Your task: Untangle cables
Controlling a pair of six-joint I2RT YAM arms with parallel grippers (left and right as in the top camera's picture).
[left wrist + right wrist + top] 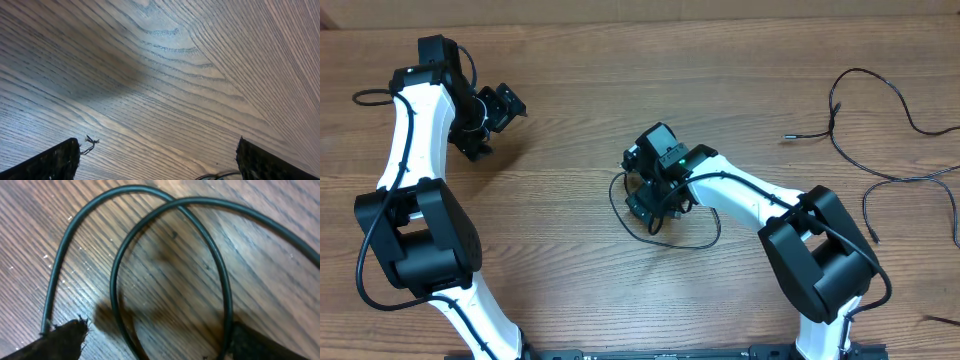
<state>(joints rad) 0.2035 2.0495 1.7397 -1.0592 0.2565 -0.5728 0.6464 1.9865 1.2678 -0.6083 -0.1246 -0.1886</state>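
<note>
The right tool (159, 347) hangs low over the black cable loops (113, 280) near the middle of the wooden surface (165, 75); its fingers are apart with the strands between them, clamped on nothing, probably placed to pinch one strand; the left tool (157, 162) stands wide apart over bare wood, well away, likely kept clear; only the overhead view shows the other loose cables (895, 180) far to the right; only the right wrist view shows the loops crossing.

Left arm (412, 135) bent up at left, left fingers (55, 162) spread wide, right arm (740, 190) stretched toward centre, right fingers (60, 340) low, wide apart
</note>
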